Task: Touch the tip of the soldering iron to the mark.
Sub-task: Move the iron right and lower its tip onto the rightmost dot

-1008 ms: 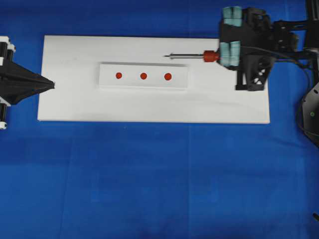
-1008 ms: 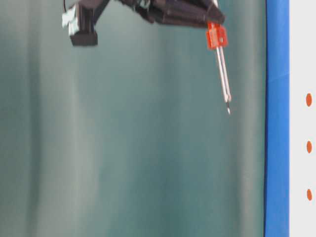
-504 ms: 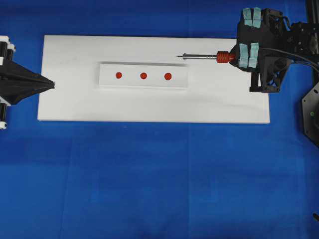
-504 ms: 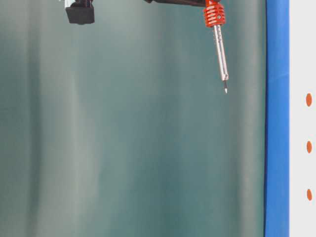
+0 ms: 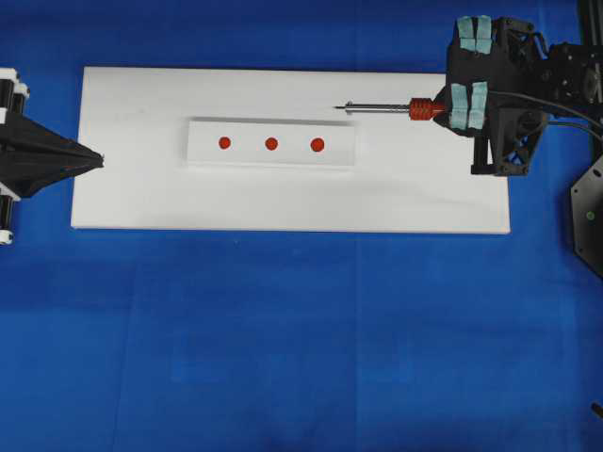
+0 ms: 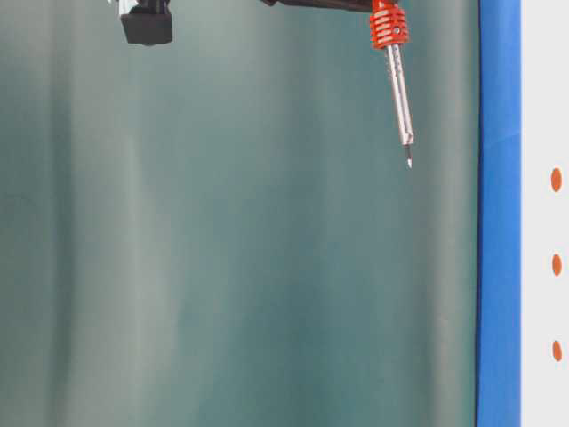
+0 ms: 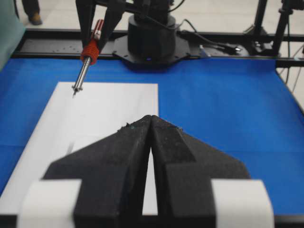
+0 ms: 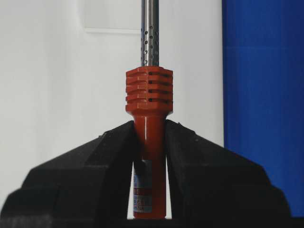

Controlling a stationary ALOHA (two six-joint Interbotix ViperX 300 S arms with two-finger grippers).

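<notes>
In the right wrist view, the right gripper (image 8: 149,156) has its two black jaws squeezed tight on the red handle of the soldering iron (image 8: 149,95). The ribbed red collar sits just past the jaws, and the silver shaft goes on from there (it has little holes in it). In the overhead view the tip points toward the left and hangs over the white board (image 5: 141,198), up in the air and touching nothing. The mark (image 5: 271,144) is the middle red dot on the raised white block (image 5: 271,160). The tip is well apart from it, off to the right and behind the block. At the far left, the left gripper (image 5: 99,158) has its jaws pressed together with nothing between them.
</notes>
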